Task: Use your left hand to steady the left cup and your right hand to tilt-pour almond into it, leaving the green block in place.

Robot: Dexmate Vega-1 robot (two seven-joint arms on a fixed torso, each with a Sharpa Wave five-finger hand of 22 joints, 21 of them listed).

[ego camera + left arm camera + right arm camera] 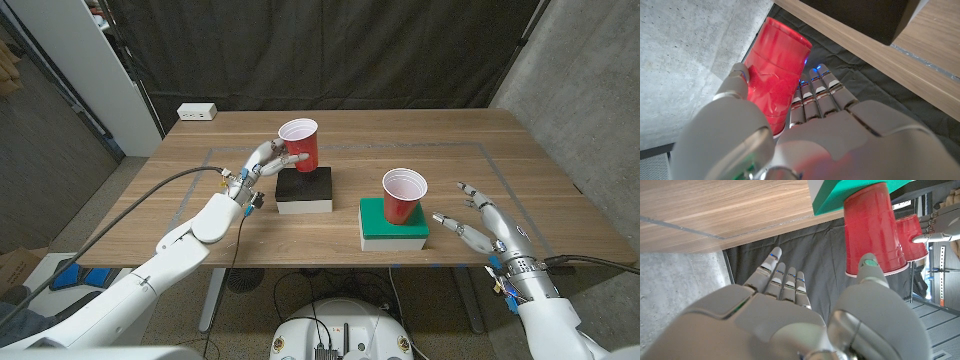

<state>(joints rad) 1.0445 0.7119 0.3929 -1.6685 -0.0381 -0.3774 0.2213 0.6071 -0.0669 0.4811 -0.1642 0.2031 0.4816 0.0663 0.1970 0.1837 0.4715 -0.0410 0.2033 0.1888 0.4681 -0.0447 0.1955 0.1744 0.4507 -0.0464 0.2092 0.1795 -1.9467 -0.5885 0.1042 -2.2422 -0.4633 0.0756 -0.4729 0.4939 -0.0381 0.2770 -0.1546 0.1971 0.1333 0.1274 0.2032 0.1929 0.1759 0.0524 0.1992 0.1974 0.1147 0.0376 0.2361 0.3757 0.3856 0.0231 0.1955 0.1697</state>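
Note:
The left red cup [298, 145] [772, 70] is held above a black block with a white base [304, 190]. My left hand [266, 162] [805, 135] grips it, thumb on one side and fingers [815, 92] on the other. The right red cup [404, 196] [872, 230] stands upright on the green block [393, 222] [850, 192]. To its right my right hand [482, 226] [790, 315] is held with fingers spread, a short gap away and holding nothing. The right wrist view also catches the left cup [912, 237] farther off. I cannot see what is inside either cup.
A white power strip [197, 112] lies at the table's back left corner. A thin taped rectangle [500, 165] frames the work area. A black curtain hangs behind the table [450, 130], and bare wood lies between and in front of the blocks.

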